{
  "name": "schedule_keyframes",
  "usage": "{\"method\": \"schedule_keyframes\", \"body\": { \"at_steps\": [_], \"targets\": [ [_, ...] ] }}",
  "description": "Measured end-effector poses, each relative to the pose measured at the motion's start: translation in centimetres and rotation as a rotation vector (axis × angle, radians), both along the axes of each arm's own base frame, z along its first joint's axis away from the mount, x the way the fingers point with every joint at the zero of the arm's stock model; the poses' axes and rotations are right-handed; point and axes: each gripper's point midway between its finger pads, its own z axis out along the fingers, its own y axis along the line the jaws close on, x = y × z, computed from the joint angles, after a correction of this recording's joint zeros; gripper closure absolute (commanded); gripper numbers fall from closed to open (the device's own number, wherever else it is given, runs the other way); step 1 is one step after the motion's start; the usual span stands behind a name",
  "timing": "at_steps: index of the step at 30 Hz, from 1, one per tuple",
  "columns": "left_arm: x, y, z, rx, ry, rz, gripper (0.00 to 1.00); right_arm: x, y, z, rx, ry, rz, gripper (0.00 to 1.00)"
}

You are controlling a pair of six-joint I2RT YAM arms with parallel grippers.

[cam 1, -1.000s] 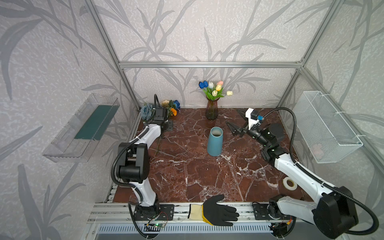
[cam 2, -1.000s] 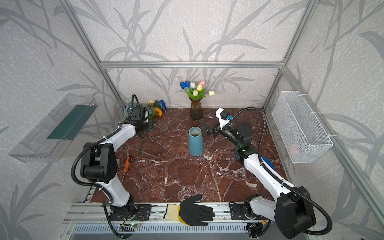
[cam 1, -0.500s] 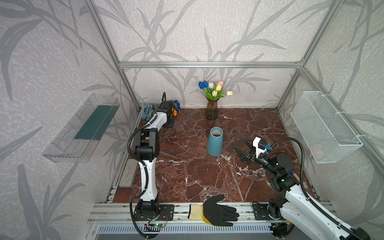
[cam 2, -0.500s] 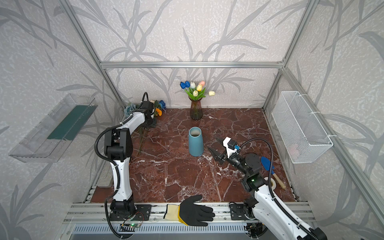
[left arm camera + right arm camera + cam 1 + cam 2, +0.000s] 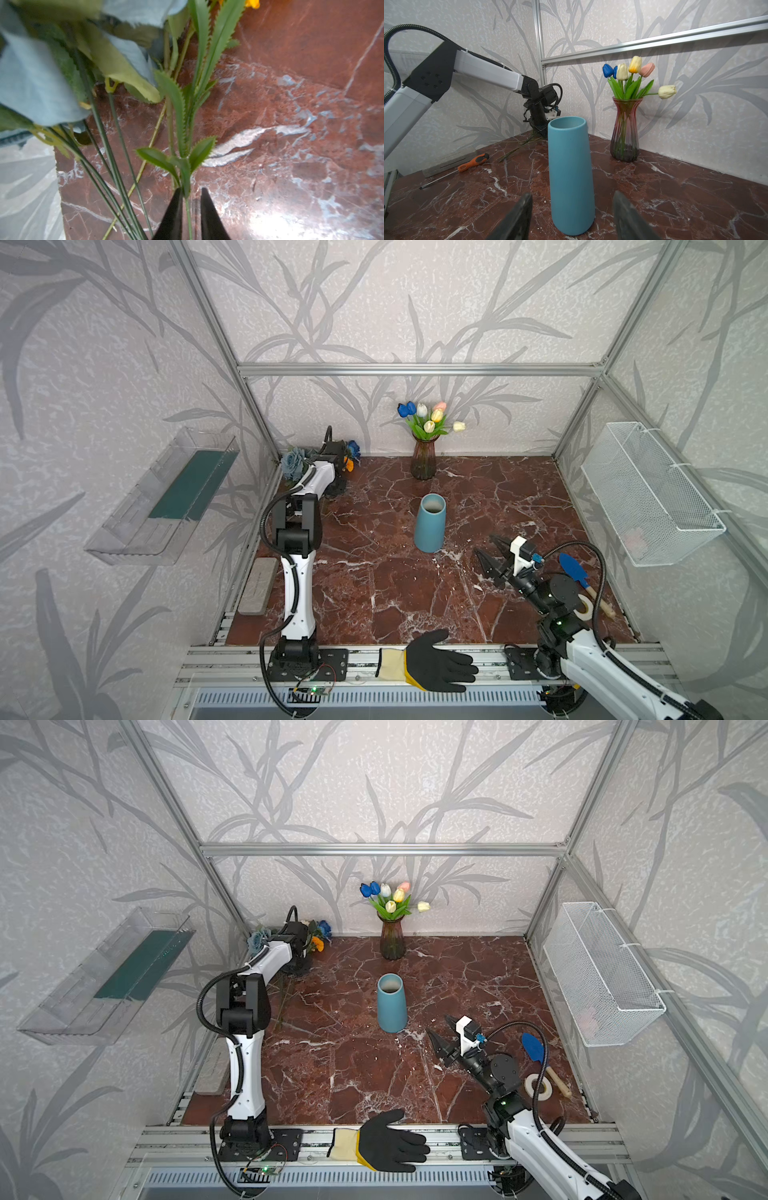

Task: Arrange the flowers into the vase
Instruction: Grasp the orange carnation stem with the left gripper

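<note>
Several light, bendy flowers [image 5: 293, 460]. Left end effector [image 5: 191, 190], jaws barely apart, straddles a bare stem [image 5: 188, 207], a good hold, seemingly unpinched; right end effector [image 5: 572, 194] gapes empty.

Bare tabletop [image 5: 374, 572] rings the blue vase [image 5: 429, 526]; glass vase [image 5: 424, 460] behind.

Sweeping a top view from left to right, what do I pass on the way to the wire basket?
Shelf → grey block → flowers → blue vase → right gripper → spatula → basket.
</note>
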Motion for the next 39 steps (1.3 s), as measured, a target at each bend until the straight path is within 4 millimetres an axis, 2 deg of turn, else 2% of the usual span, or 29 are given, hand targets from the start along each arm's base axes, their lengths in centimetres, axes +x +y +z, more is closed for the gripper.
{"method": "schedule_keyframes", "body": {
  "at_steps": [7, 13, 16, 23, 24, 25, 29, 31, 35, 39],
  "targets": [
    [-0.9, -0.4, -0.1, -0.021, 0.006, -0.001, 0.99, -1.0, -1.1, 2.3, 0.057, -0.089, -0.036, 0.38],
    [-1.9, -1.3, 0.6, -0.06, -0.01, -0.008, 1.0, -0.9, -1.9, 2.9, 0.078, -0.105, -0.079, 0.38],
    [-2.6, -2.0, 1.7, -0.09, -0.039, -0.014, 1.0, -0.6, -2.0, 2.6, 0.074, -0.092, -0.091, 0.38],
    [-3.4, -3.0, 6.8, -0.155, -0.178, -0.021, 0.99, 0.2, -1.8, 1.2, 0.05, -0.041, -0.103, 0.37],
    [-3.3, -3.1, 7.4, -0.16, -0.196, -0.024, 0.74, 0.3, -1.8, 1.0, 0.048, -0.035, -0.105, 0.37],
    [-3.1, -3.1, 7.9, -0.159, -0.211, -0.027, 0.57, 0.4, -1.9, 0.9, 0.046, -0.03, -0.108, 0.37],
    [-2.1, -2.6, 8.1, -0.14, -0.218, -0.02, 0.47, 0.7, -1.8, 0.6, 0.041, -0.02, -0.111, 0.37],
    [-1.1, -2.1, 7.5, -0.131, -0.198, -0.015, 0.47, 0.7, -1.8, 0.5, 0.038, -0.016, -0.111, 0.37],
    [0.8, -1.8, 4.9, -0.121, -0.143, -0.015, 0.41, 0.7, -1.8, 0.5, 0.035, -0.018, -0.113, 0.37],
    [1.3, -1.3, 1.9, -0.114, -0.074, -0.007, 0.44, 0.8, -1.9, 0.5, 0.034, -0.019, -0.119, 0.36]
  ]
}}
